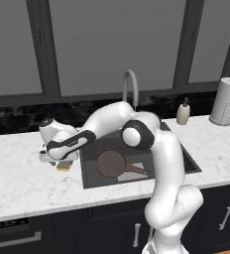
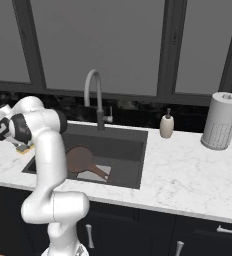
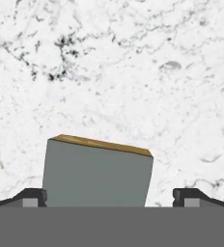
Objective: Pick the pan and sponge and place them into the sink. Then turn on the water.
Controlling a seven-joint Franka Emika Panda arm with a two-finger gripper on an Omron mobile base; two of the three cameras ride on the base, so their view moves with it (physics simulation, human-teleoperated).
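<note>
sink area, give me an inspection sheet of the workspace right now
surface: white marble counter, dark cabinets below
job's things: round reddish-brown frying pan already lies in the dark grey recessed sink; small grey-green and yellow sponge sits on the counter left of the sink; arched grey faucet, no stream seen
clutter: beige soap bottle and white paper towel roll, right of the sink
grippers: claw open, one fingertip either side of the sponge, not closed on it
cables: nothing seen
surroundings: dark-framed windows behind the counter
</note>
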